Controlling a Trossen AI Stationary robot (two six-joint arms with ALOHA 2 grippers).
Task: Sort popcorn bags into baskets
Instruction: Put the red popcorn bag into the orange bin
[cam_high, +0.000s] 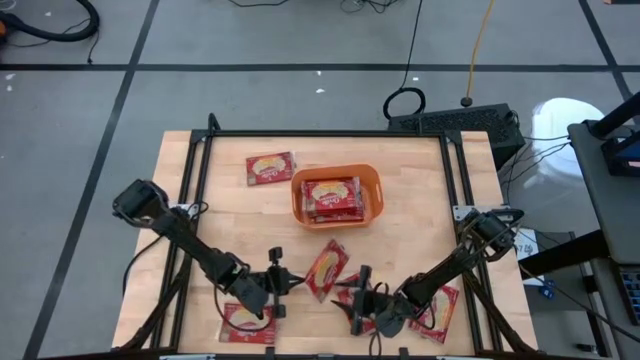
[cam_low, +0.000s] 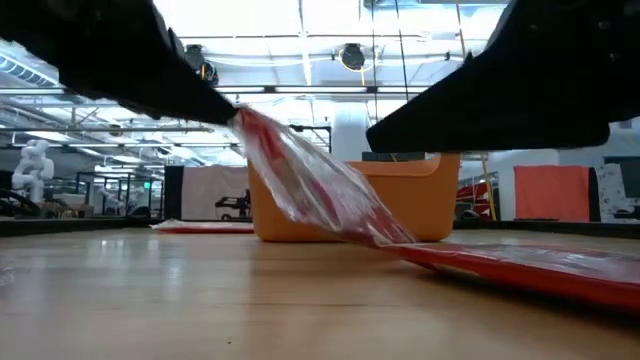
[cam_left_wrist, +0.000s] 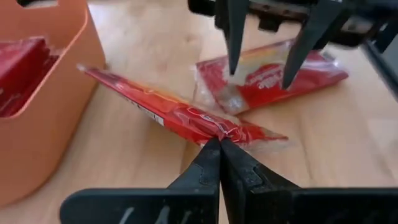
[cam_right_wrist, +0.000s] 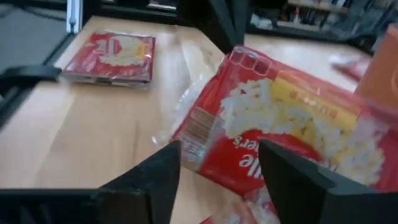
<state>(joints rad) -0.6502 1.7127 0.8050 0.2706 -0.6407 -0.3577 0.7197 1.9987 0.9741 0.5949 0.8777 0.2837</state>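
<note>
The desk (cam_high: 420, 175) carries everything: an orange basket (cam_high: 337, 197) toward its far middle, already holding a few red bags, and more bags scattered around it. One bag (cam_high: 270, 169) lies flat just beside the basket's far-left corner, another (cam_high: 247, 323) sits at the near-left edge under the left arm, and another (cam_high: 436, 312) lies under the right arm at the near right.

The bag in hand (cam_high: 326, 269) is in the near middle, between the two arms. The left gripper (cam_left_wrist: 219, 142) is pinched tight on its clear sealed edge, and the low view shows that end raised while the other end trails on the desk or on the bag beneath. The right gripper (cam_right_wrist: 217, 163) stands wide apart just beside it, over another bag (cam_left_wrist: 267, 78), holding nothing.

This looks like the pick-up step for one bag, with the grip just made. Next, I judge, the left arm must pass it to the right gripper near the middle of the desk and let go. The grip is only on thin film, so a slip is possible.
</note>
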